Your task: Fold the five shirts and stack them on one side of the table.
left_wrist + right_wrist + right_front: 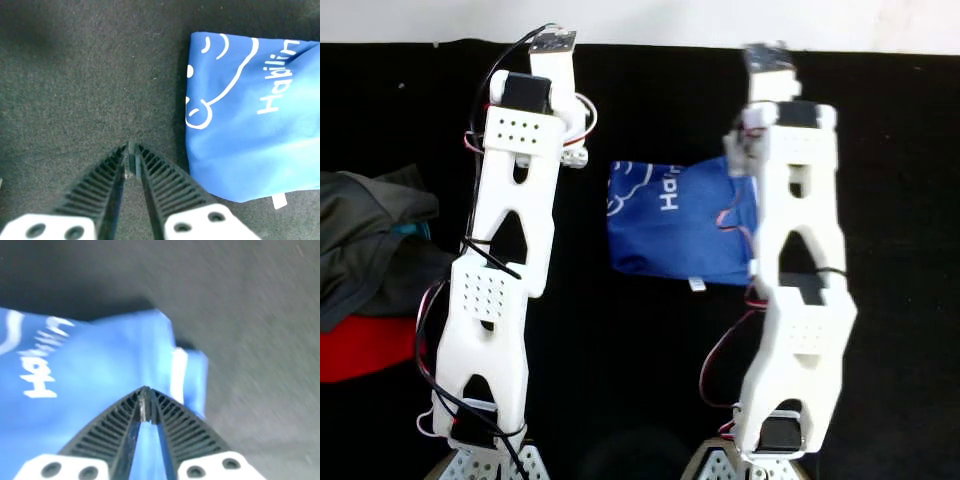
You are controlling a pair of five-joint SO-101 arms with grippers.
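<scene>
A folded blue shirt with white print lies flat on the black table between my two arms. My left gripper is shut with nothing in it. It hangs over bare black cloth just beside the printed end of the blue shirt. My right gripper is also shut, its tips meeting above the blue shirt near that shirt's far corner and folded edge. I see no cloth pinched between the fingers. The left arm and right arm both stretch toward the far side of the table.
A loose pile of shirts lies at the table's left edge: a dark grey one on top, a red one under it, and a bit of teal. The black cloth continues in front of and right of the blue shirt.
</scene>
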